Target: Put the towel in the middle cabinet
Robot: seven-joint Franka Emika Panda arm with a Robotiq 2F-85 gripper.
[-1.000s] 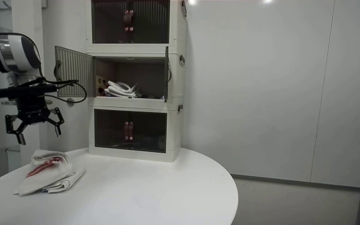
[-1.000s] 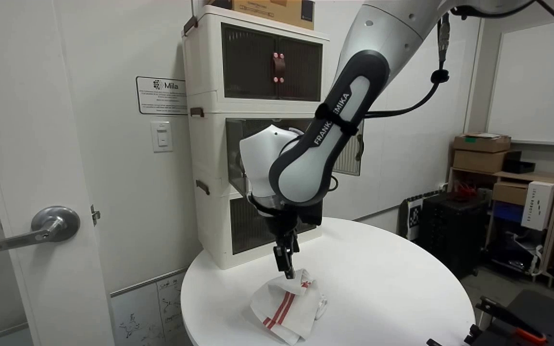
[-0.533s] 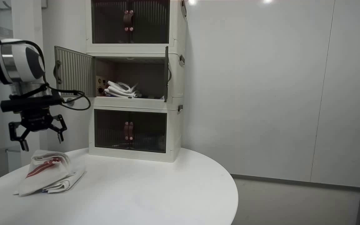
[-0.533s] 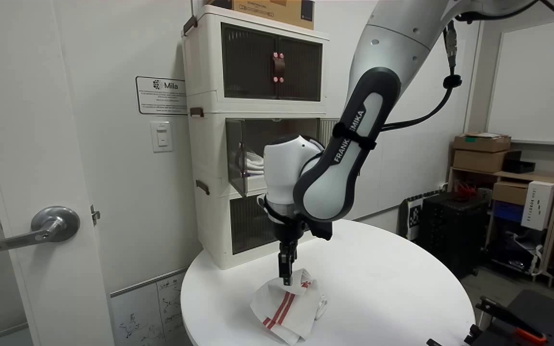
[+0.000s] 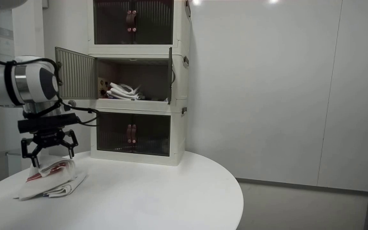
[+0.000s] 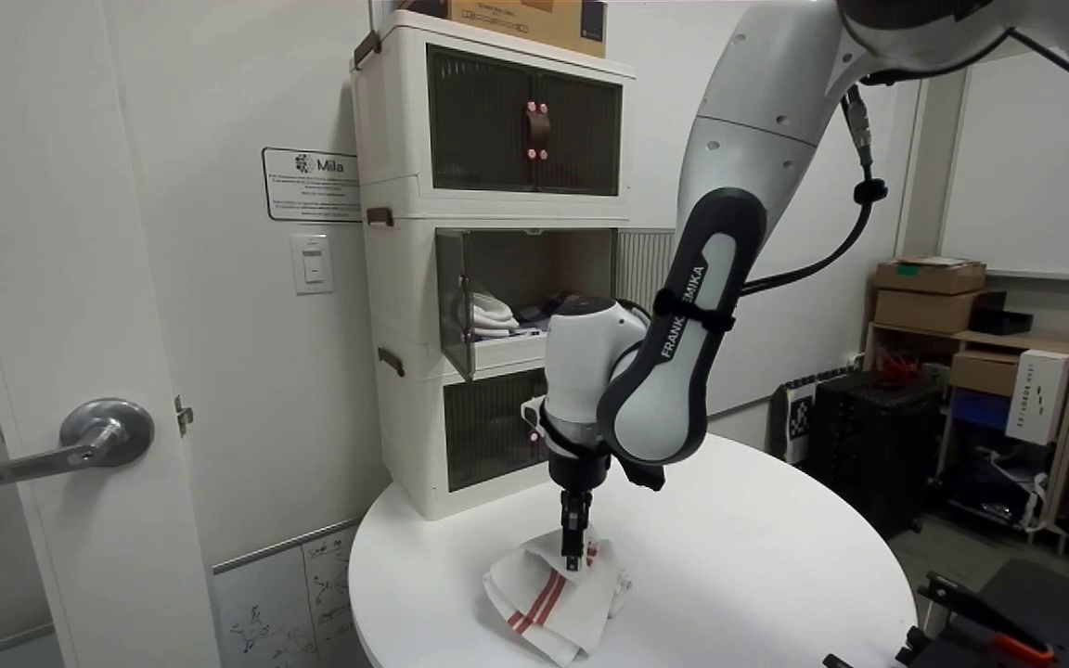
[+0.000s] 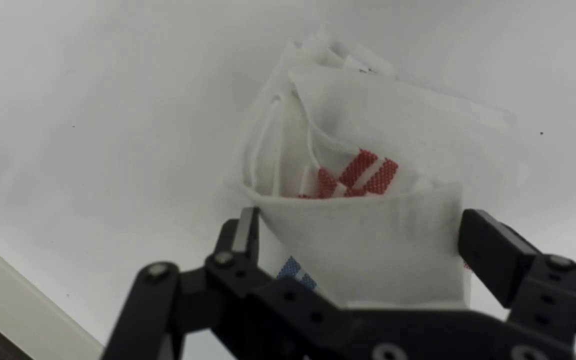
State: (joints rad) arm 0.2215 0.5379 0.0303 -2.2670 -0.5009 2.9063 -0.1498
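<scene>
The white towel (image 5: 48,183) with red stripes lies folded on the round table, and it also shows in an exterior view (image 6: 534,598). In the wrist view the towel (image 7: 368,250) shows a blue-striped part too. My gripper (image 5: 53,160) points down with its jaws wide apart, at the towel's top fold. In the wrist view the fingers (image 7: 490,250) stand on either side of the fold, close to its edges; whether they touch it is unclear. The middle cabinet (image 5: 133,104) stands open, both doors swung out. It also shows in an exterior view (image 6: 403,288).
Inside the middle cabinet are white folded cloth (image 5: 125,92) and a wooden box with knobs (image 5: 103,87). Its open left door (image 5: 77,75) sticks out behind the arm. The upper cabinet (image 5: 152,24) and lower cabinet (image 5: 152,134) are shut. The white table (image 5: 158,191) has a round edge.
My gripper has come down from above the towel to its top fold and shifted slightly right in both exterior views. The towel's top has deformed slightly. The jaws remain apart.
</scene>
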